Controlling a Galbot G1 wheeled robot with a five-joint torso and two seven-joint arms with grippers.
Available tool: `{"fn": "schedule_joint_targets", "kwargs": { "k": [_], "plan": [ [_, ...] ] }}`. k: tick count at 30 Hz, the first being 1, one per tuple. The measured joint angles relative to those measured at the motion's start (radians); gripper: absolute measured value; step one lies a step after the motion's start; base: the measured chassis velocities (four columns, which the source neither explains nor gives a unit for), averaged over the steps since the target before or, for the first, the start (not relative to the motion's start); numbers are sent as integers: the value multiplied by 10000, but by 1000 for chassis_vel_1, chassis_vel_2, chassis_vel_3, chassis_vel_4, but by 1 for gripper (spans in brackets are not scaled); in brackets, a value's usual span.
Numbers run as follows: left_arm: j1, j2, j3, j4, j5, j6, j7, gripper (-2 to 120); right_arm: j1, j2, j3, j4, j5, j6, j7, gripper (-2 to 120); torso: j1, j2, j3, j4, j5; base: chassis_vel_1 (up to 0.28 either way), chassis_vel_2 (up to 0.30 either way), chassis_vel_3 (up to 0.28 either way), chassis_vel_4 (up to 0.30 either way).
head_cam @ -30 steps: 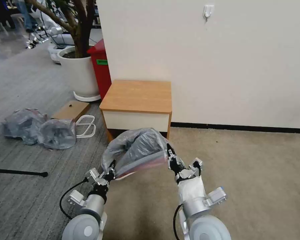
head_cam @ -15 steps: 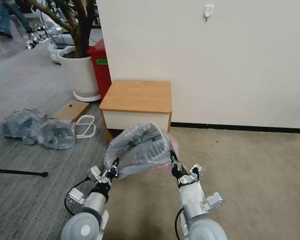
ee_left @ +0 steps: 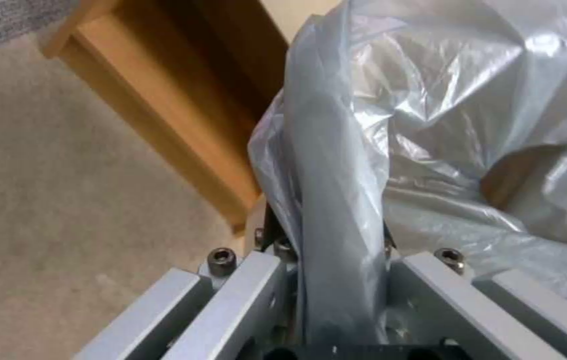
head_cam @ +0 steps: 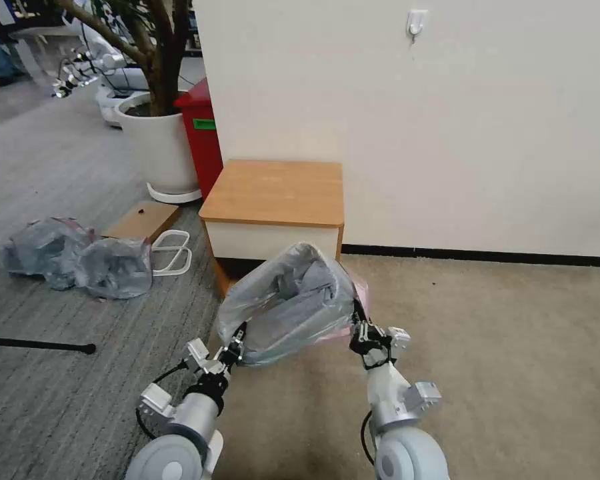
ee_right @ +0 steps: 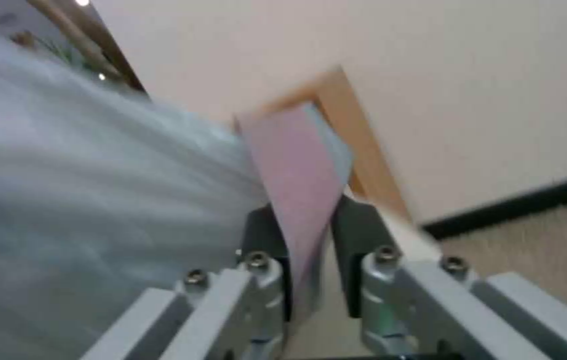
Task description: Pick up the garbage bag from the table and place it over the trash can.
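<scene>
The garbage bag (head_cam: 290,303), translucent grey with a pink rim band, hangs stretched between my two grippers just in front of the table (head_cam: 277,193). My left gripper (head_cam: 237,350) is shut on the bag's left edge, and the left wrist view has the grey plastic (ee_left: 337,175) bunched between its fingers (ee_left: 257,280), beside the table's wooden side (ee_left: 163,110). On the bag's right edge my right gripper (head_cam: 360,327) is slightly open, with the pink rim band (ee_right: 297,190) running between its fingers (ee_right: 263,235). The trash can is hidden.
Two bulging grey bags (head_cam: 73,257) lie on the carpet at left, by a cardboard piece (head_cam: 140,220) and a white wire frame (head_cam: 173,250). A white planter (head_cam: 157,147) and a red bin (head_cam: 203,133) stand behind. A black rod (head_cam: 37,345) lies at left. Bare carpet extends right.
Both grippers have shifted slightly right, the right one also lower, with the bag still held. The bag now bulges closer to the table front, and pink rim shows at its right.
</scene>
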Motion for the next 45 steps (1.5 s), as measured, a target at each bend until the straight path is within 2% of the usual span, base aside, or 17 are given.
{"fn": "schedule_joint_targets", "kwargs": {
  "k": [3, 4, 6, 8, 10, 11, 13, 18, 19, 22, 33, 39, 41, 42, 43, 45],
  "plan": [
    [144, -86, 54, -99, -10, 70, -25, 2, 314, -113, 201, -557, -763, 347, -4, 32, 0, 0, 0, 1, 0, 0, 0, 0, 0],
    [144, -86, 54, -99, -10, 70, -25, 2, 314, -113, 201, -557, -763, 347, -4, 32, 0, 0, 0, 1, 0, 0, 0, 0, 0],
    [155, -98, 27, -82, 22, 92, -29, 2, 177, -184, 280, -531, -1379, 688, -35, 43, 0, 0, 0, 1, 0, 0, 0, 0, 0],
    [109, -52, -32, 6, 23, 121, -18, 2, -12, -224, 255, -307, -1548, 807, -101, 47, 0, 0, 0, 1, 0, 0, 0, 0, 0],
    [-28, 198, -213, 292, -19, 343, 185, 2, -376, -265, 236, 341, -1811, 1019, -184, 59, 0, 0, 0, 2, -2, 0, 0, 0, 0],
    [-28, 198, -213, 292, -19, 343, 185, 2, -376, -265, 236, 341, -1811, 1019, -184, 59, 0, 0, 0, 2, -2, 0, 0, 0, 0],
    [-136, 680, -419, 615, -132, 710, 771, 2, -735, -230, 498, 1345, -1951, 1089, -201, 69, 0, 0, 0, -1, -4, 0, 0, 0, 0],
    [-168, 901, -524, 741, -157, 863, 1010, 2, -849, -275, 699, 1826, -1903, 1063, -202, 79, 0, 0, 0, -1, -3, 0, 0, 0, 0],
    [-198, 1000, -576, 783, -168, 900, 1092, 2, -886, -366, 793, 2047, -1767, 964, -205, 89, 0, 0, 0, 0, -3, 0, 0, 0, 0],
    [-254, 1069, -632, 816, -179, 908, 1133, 2, -889, -619, 930, 2231, -1341, 753, -227, 97, 0, 0, 0, -1, -1, 0, 0, 0, 0],
    [-151, 928, -510, 594, 1, 814, 1137, 2, -682, -1112, 604, 1401, -1169, 500, -331, 100, 0, 0, 0, 1, -1, 0, 0, 0, 0],
    [-158, 979, -547, 624, 122, 792, 1183, 2, -817, -1247, 547, 1760, -1099, 424, -351, 100, 0, 0, 0, 0, -2, 0, 0, 0, 0],
    [-157, 1011, -537, 685, 264, 785, 1246, 2, -772, -1389, 517, 2006, -506, 36, -264, 100, 0, 0, 0, 0, -2, 0, 0, 0, 0],
    [-160, 1031, -504, 725, 340, 782, 1323, 2, -601, -1697, 468, 2262, 953, -654, -96, 96, 0, 0, 0, 1, -3, 0, 0, 0, 0],
    [-160, 1031, -504, 725, 340, 782, 1323, 2, -601, -1697, 468, 2262, 953, -654, -96, 96, 0, 0, 0, 1, -3, 0, 0, 0, 0],
    [-168, 1038, -464, 758, 395, 771, 1394, 2, -270, -2219, 397, 2374, 2800, -1451, 106, 88, 0, 0, 0, 0, -2, 0, 0, 0, 0]
  ]
}}
